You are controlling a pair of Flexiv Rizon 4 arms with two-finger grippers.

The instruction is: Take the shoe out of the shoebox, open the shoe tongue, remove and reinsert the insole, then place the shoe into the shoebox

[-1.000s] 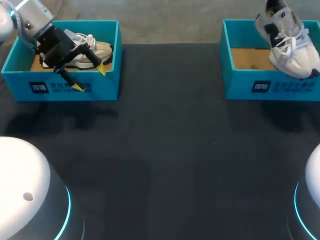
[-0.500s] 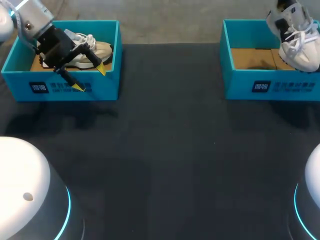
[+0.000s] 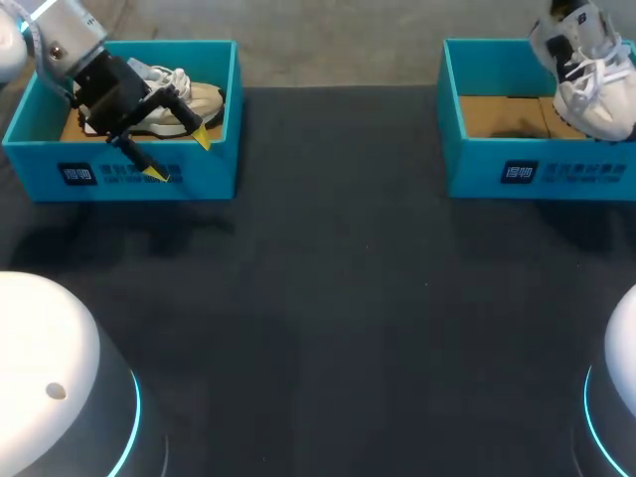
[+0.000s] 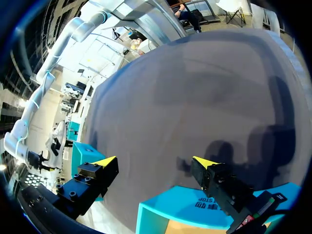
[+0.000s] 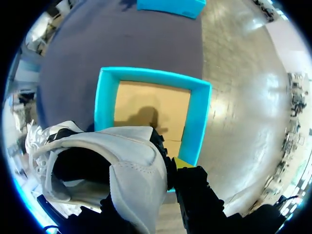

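Head view, upper left: my left gripper [image 3: 179,156] hangs with fingers apart over the left box [image 3: 149,184], beside its beige shoe [image 3: 199,99]. Upper right, my right gripper [image 5: 165,168] clamps the white shoe [image 3: 586,84] above the right box [image 3: 477,169], probably to clear its walls.

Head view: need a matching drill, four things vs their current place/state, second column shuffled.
1 beige shoe
2 white shoe
3 left gripper
4 right shoebox

a cardboard floor showing
b open, over the left shoebox
c lying in the left shoebox
d in the air above the right shoebox

Pairs: 1-c, 2-d, 3-b, 4-a
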